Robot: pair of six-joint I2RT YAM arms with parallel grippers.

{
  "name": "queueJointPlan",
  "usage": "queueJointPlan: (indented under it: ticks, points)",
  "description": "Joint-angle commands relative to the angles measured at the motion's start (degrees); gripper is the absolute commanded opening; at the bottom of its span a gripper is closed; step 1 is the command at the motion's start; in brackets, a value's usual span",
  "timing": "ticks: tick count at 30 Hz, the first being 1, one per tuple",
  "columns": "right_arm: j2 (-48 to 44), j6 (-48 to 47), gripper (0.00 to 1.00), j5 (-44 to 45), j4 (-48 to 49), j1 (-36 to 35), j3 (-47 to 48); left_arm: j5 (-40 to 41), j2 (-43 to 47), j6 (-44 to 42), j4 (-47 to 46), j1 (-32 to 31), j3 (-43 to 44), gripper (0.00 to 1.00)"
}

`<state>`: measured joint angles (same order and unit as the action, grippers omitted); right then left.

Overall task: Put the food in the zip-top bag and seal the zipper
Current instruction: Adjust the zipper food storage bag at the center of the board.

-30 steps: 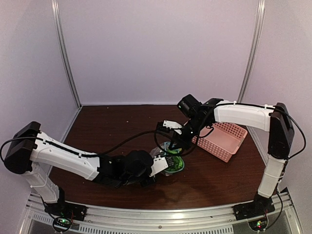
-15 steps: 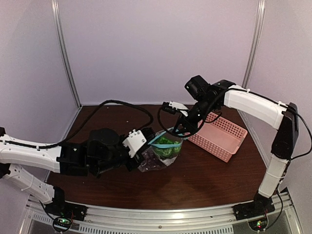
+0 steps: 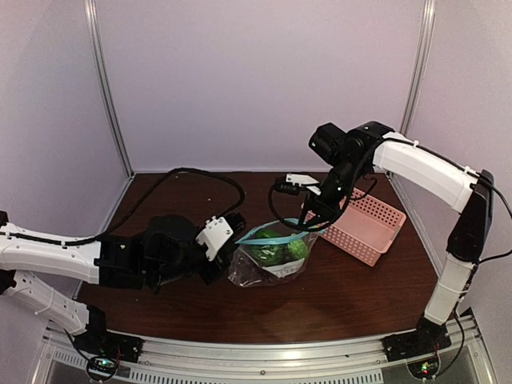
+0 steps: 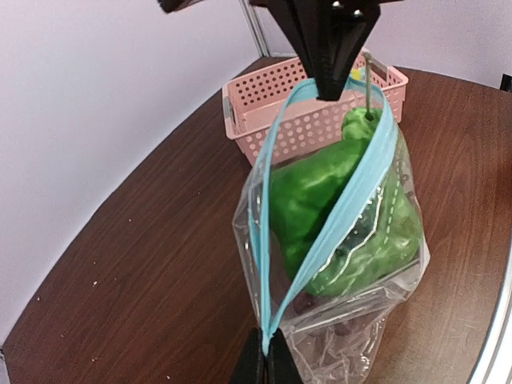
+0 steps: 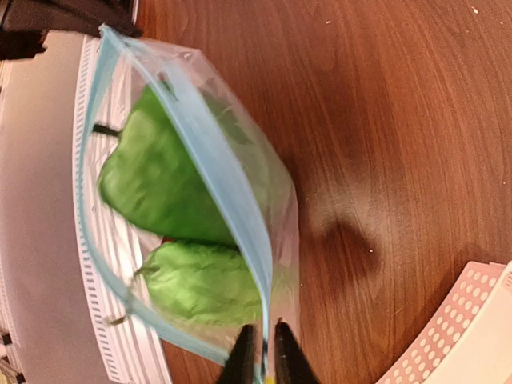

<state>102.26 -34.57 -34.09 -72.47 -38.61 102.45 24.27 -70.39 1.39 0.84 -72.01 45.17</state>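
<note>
The zip-top bag hangs clear of the table, stretched between both grippers. My left gripper is shut on one end of the teal zipper. My right gripper is shut on the other end. Between them the zipper gapes, its two strips apart. Inside the bag lies the food: two glossy green vegetables, one darker and one lighter. The right gripper's fingers show at the top of the left wrist view.
A pink perforated basket stands just right of the bag, close under the right arm. The dark wooden table is walled at the back and sides. A black cable loops over the table behind the left arm.
The bag has been lifted off the table. My left gripper closed on its end and drew leftward; the right gripper rose and moved right, pulling the mouth taut.
</note>
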Motion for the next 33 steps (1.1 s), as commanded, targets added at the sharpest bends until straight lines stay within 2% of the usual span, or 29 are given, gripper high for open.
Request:
queueJointPlan:
  ticks: [1, 3, 6, 9, 10, 14, 22, 25, 27, 30, 33]
  points:
    - [0.30, -6.56, 0.23, -3.54, -4.59, 0.23, -3.28, -5.64, -2.14, 4.42, -3.95, 3.47, -3.58, 0.00]
    - [-1.00, -9.81, 0.43, -5.71, -4.05, 0.43, -5.84, -8.67, -4.05, 6.43, -7.89, 6.16, -6.34, 0.00]
    - [-4.07, -13.37, 0.56, -5.33, -0.31, 2.43, -12.69, -9.91, -5.58, 7.99, -14.56, 8.42, -11.29, 0.00]
    - [-5.50, -11.89, 0.60, -5.16, 6.54, 4.74, -19.86, -11.02, -4.15, 9.55, -16.84, 8.46, -13.12, 0.00]
    - [-6.17, -10.59, 0.62, -5.35, 11.48, 5.07, -23.44, -11.26, -3.61, 10.05, -16.83, 8.46, -13.06, 0.00]
    - [-8.40, -7.78, 0.64, -6.97, 22.91, 3.80, -31.28, -10.80, -1.91, 10.78, -14.54, 8.48, -11.48, 0.00]
    - [-7.96, -1.39, 0.64, -4.48, 33.26, 0.60, -32.15, -11.06, 1.70, 10.87, -11.52, 8.46, -10.63, 0.00]
    - [-6.81, -0.48, 0.60, -5.39, 34.98, 0.56, -31.71, -10.72, 1.60, 10.72, -11.04, 8.51, -10.54, 0.00]
    - [-6.06, -0.23, 0.49, -5.79, 35.34, 0.48, -31.46, -10.69, 1.17, 10.95, -11.06, 8.45, -10.62, 0.00]
    - [-5.44, -1.36, 0.26, -6.18, 33.00, 0.50, -30.88, -10.46, 1.25, 11.30, -11.87, 8.43, -11.62, 0.00]
    - [-6.68, -1.83, 0.13, -6.96, 33.10, 0.54, -32.10, -10.05, 1.31, 11.38, -12.64, 8.48, -12.54, 0.00]
